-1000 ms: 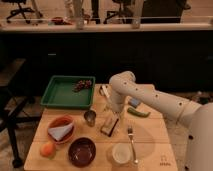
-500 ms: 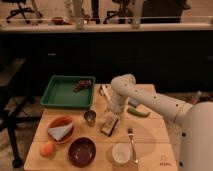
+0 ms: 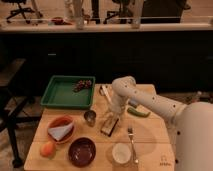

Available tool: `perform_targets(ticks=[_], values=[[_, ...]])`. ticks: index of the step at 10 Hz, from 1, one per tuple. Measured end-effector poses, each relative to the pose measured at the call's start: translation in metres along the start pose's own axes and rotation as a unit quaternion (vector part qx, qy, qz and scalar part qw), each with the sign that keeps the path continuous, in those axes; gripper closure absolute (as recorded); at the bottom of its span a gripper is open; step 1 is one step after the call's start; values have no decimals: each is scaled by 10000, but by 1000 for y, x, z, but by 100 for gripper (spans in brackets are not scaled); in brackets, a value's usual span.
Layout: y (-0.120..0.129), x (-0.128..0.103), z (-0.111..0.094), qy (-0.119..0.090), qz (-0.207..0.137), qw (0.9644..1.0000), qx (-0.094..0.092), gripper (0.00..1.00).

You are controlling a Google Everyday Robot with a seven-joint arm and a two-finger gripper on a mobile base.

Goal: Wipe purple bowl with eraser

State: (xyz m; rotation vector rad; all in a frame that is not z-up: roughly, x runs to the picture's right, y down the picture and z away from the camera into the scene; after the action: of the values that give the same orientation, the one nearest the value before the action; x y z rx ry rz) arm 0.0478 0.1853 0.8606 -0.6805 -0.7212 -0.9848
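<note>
While the gripper hangs at the eraser, up-right of the purple bowl, its hold can't be told: centre the grasp before lifting.

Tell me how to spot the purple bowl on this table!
Look at the wooden table and go to its front edge, nearest the camera. The purple bowl sits there between the orange fruit and the white bowl, with the robot's hand farther back, over the eraser. It is dark maroon and glossy, unlike the orange bowl.
</note>
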Motion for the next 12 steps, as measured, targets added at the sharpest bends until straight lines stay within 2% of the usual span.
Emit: perform_targets(ticks=[6,7,12], values=[[-1,9,13,-22,-4,10000,42,21],[0,10,14,-6,-16,10000,51,27],[0,2,5,124,-150,9998,71,80]])
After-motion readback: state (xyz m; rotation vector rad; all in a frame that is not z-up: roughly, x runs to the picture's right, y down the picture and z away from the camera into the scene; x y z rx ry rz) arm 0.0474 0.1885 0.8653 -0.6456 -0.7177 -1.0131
